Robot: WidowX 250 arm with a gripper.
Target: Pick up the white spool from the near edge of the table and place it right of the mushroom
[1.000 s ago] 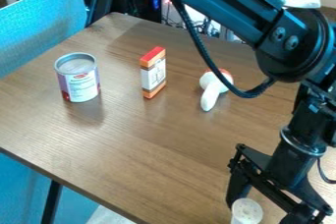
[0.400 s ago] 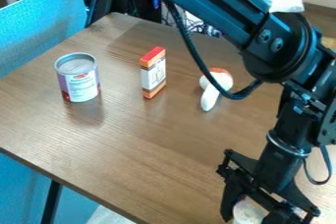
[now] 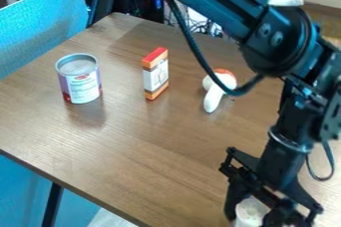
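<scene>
"What's the setting?"

"A brown, wood-grained surface (image 3: 133,156), with a blue panel (image 3: 43,29) on the left and tangled cables (image 3: 200,22) behind its far edge."

"And the arm?"

"The black arm (image 3: 273,47) slants in from the top, bends at the right, and drops toward the bottom edge. Its gripper (image 3: 256,220) hangs low there, right of centre."

"Holding anything?"

"One white cylinder (image 3: 252,210) sits between the jaws, partly hidden by them. I can't tell whether they grip it or how wide they are."

"Count the rest?"

"One can (image 3: 81,81) upright at the left, one orange-and-white box (image 3: 155,74) upright to its right, and one red-and-white toy mushroom (image 3: 213,99) beyond that, the arm's cable (image 3: 192,37) crossing in front."
</scene>
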